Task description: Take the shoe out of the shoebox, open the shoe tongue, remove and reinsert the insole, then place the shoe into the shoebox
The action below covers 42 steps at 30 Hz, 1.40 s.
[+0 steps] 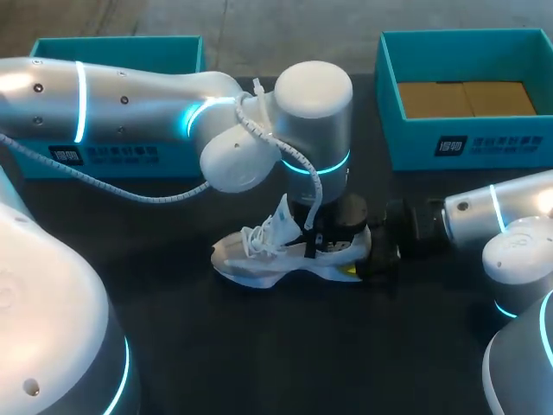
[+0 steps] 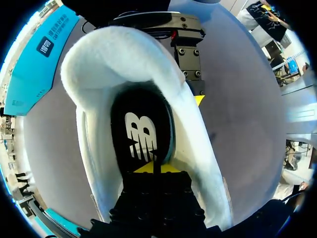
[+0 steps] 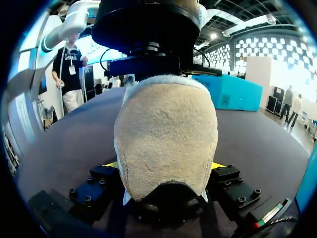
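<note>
Head view — left arm [image 1: 313,117] upright over shoe [image 1: 259,259].

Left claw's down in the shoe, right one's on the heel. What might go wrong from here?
1. The right claw grips the shoe only at its heel. If the left claw pulls up on the insole, the shoe may lift or tip.
2. Both claws sit close together at the heel, so they might knock into each other.
3. The loose laces could snag.
</note>
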Available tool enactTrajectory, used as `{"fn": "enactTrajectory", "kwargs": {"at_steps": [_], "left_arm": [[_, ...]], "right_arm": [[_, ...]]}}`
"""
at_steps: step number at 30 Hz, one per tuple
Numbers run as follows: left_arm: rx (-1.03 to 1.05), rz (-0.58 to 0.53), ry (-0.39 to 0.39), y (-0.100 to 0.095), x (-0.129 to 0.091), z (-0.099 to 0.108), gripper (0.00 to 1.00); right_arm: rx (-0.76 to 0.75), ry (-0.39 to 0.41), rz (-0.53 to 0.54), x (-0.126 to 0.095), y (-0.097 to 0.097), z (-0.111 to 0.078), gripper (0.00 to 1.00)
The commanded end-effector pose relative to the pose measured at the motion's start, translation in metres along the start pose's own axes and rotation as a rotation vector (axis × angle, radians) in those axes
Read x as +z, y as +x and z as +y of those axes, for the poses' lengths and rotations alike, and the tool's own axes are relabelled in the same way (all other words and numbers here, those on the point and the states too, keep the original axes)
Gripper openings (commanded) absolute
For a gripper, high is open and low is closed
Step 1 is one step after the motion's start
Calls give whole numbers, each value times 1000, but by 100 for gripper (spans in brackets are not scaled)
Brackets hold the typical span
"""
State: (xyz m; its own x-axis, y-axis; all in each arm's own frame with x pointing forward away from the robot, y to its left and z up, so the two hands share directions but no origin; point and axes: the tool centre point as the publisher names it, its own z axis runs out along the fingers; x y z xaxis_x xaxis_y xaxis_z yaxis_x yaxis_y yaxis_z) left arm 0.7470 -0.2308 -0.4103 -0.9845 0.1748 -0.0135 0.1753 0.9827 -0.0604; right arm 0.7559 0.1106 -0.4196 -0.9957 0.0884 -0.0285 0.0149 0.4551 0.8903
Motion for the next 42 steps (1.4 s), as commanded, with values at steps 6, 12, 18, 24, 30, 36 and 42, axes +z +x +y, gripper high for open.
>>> {"fn": "enactTrajectory", "kwargs": {"at_steps": [6,12,18,24,30,36,42], "left_arm": [[-10,-18,52,-4,-1,8,0],[-25,-9,89,-7,-13,11,0],[-37,13,126,-6,-24,13,0],[-37,32,155,-5,-36,14,0],[-29,49,139,-7,-42,12,0],[-8,44,138,-8,-50,7,0],[4,29,161,-7,-60,4,0]], "right_arm": [[0,4,-1,1,1,1,0],[0,4,-1,1,1,1,0],[0,4,-1,1,1,1,0],[0,4,-1,1,1,1,0],[0,4,-1,1,1,1,0],[0,4,-1,1,1,1,0],[0,4,-1,1,1,1,0]]}}
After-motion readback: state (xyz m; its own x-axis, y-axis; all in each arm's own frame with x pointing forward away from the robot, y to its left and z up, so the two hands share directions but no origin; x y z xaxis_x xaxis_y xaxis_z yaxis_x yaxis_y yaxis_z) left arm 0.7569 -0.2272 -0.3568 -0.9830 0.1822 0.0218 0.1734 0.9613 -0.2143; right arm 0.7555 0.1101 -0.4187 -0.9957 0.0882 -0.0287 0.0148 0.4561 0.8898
